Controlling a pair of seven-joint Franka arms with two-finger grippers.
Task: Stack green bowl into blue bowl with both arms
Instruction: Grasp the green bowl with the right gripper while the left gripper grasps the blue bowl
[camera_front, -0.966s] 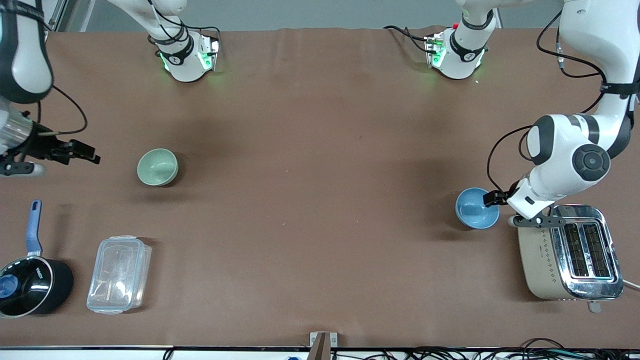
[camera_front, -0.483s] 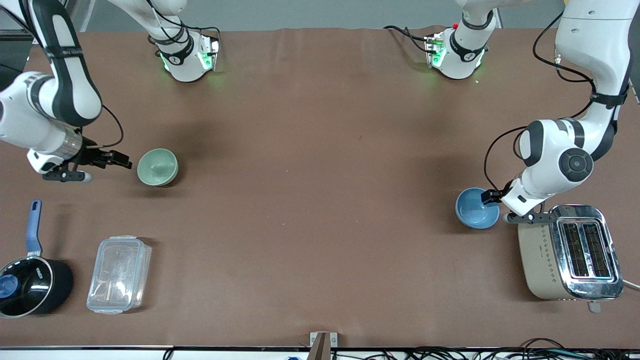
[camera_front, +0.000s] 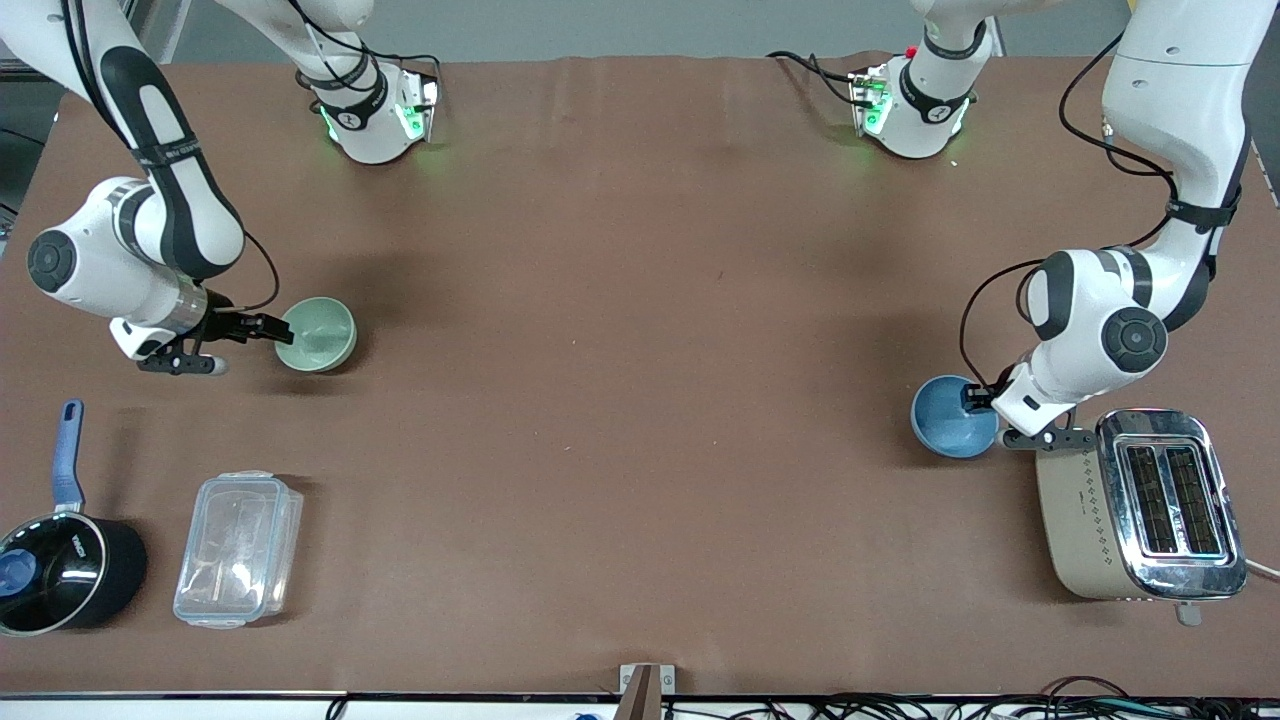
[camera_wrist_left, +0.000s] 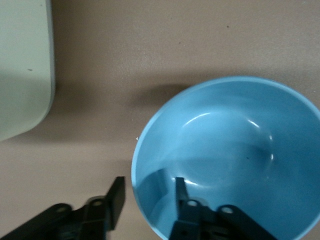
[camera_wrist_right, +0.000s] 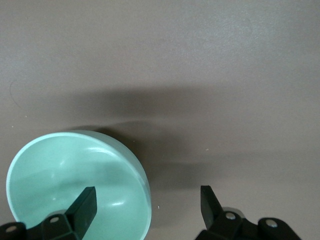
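The green bowl (camera_front: 318, 335) stands on the table toward the right arm's end. My right gripper (camera_front: 283, 334) is open at its rim. In the right wrist view one finger (camera_wrist_right: 86, 202) is inside the green bowl (camera_wrist_right: 60, 175) and the other (camera_wrist_right: 210, 201) is outside over the table, so my right gripper (camera_wrist_right: 148, 202) straddles the wall. The blue bowl (camera_front: 950, 420) stands toward the left arm's end, beside the toaster. My left gripper (camera_front: 973, 398) is open astride its rim: one finger (camera_wrist_left: 180, 192) is inside the blue bowl (camera_wrist_left: 235, 150), one (camera_wrist_left: 117, 197) outside.
A toaster (camera_front: 1140, 505) stands close beside the blue bowl, nearer the camera; it also shows in the left wrist view (camera_wrist_left: 22, 65). A black saucepan with a blue handle (camera_front: 65, 570) and a clear plastic container (camera_front: 238, 548) stand near the camera at the right arm's end.
The right arm has swung in from the table's end and its gripper has reached the green bowl's rim. The left arm has shifted slightly and stays at the blue bowl.
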